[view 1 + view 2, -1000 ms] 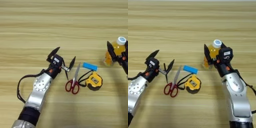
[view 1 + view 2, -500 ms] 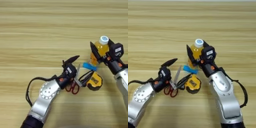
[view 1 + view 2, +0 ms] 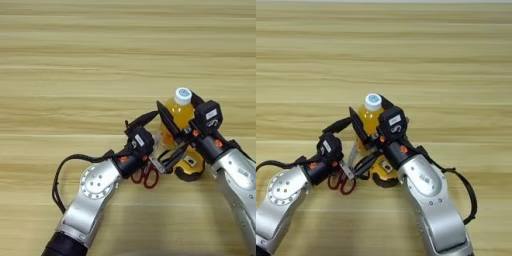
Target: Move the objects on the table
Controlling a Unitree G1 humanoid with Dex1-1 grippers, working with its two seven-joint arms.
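My right gripper [image 3: 176,109] is shut on the orange juice bottle [image 3: 179,114], which stands upright with its white cap [image 3: 183,94] on top. The bottle is over the cluster of small items on the table [image 3: 75,60]. My left gripper [image 3: 171,130] is open, one finger above and one below, right beside the bottle's lower left side and over the scissors. The red scissor handles [image 3: 146,176] show under its wrist. The yellow-black tape measure [image 3: 191,168] peeks out beneath the right gripper. The blue bar and the black pen are hidden.
Both arms crowd together at the lower middle of the table, the left forearm [image 3: 95,192] coming from bottom left and the right forearm [image 3: 235,175] from bottom right. A black cable [image 3: 57,175] loops beside the left arm.
My right gripper has carried the bottle leftward from the right edge to above the blue bar and tape measure. My left gripper has moved right over the scissors, up to the bottle.
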